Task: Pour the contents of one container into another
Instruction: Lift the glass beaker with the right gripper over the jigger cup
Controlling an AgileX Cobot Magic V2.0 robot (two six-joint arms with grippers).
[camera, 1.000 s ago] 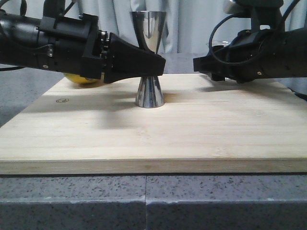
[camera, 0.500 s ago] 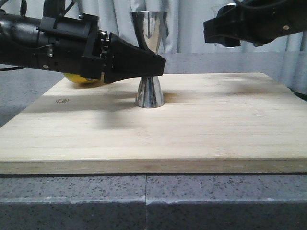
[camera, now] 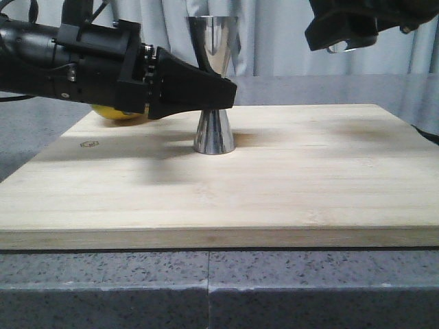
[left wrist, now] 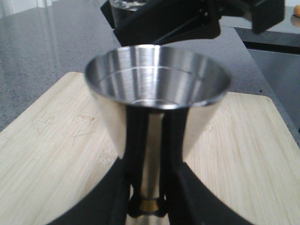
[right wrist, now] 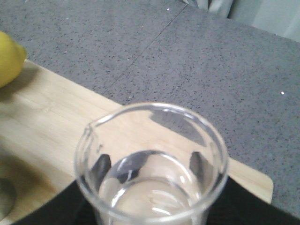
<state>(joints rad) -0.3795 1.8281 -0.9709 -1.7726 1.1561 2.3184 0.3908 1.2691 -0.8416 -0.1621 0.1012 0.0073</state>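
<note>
Your steel jigger (camera: 214, 82) is a polished hourglass, mirror-bright, with a thin gold band (left wrist: 150, 205) at its narrow waist; it stands upright, long axis vertical, on the pale, straight-grained wooden board (camera: 274, 185). Your left gripper (camera: 223, 92) is clamped on that waist, one black finger on each side. Your right gripper (camera: 341, 38) holds the clear glass beaker (right wrist: 151, 164) high above the board's right side, mouth up, pouring lip at one edge, clear liquid low inside. A yellow lemon (right wrist: 8, 56) sits at the board's far left.
</note>
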